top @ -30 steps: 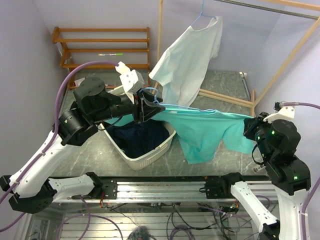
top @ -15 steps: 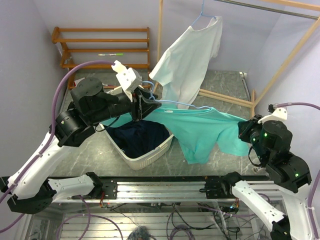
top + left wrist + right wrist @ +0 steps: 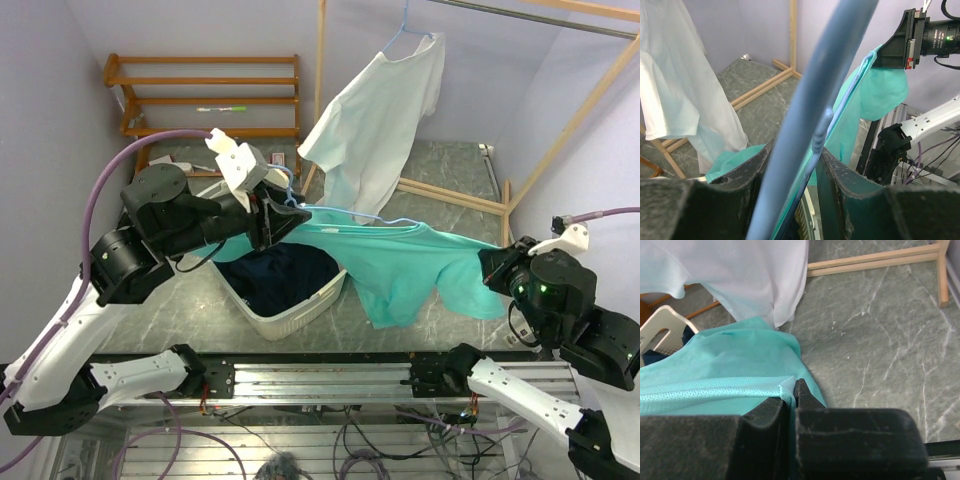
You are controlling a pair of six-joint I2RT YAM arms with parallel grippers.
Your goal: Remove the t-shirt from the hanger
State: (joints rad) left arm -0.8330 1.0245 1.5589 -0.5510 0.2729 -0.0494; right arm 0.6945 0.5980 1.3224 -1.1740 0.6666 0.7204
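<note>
I'm in the middle of pulling the shirt off: my left gripper (image 3: 278, 212) is clamped on the blue hanger (image 3: 340, 212), holding it up over the white laundry basket (image 3: 290, 318) near the table's left edge, and the left wrist view shows the hanger's bar pinched between the two fingers (image 3: 837, 175). My right gripper (image 3: 492, 262) is closed tight on the edge of the teal t-shirt (image 3: 400, 265); in the right wrist view the hem is caught between the shut jaws. The shirt hangs stretched in the air between the two arms, above the middle of the table, with one hanger arm already bare near the left gripper and the far shoulder apparently still threaded. Next, I judge, I need to draw the arms further apart, the left one drawing the hanger away to the left, until the cloth slips free. The white t-shirt (image 3: 375, 120) on the rack behind stays out of it.
</note>
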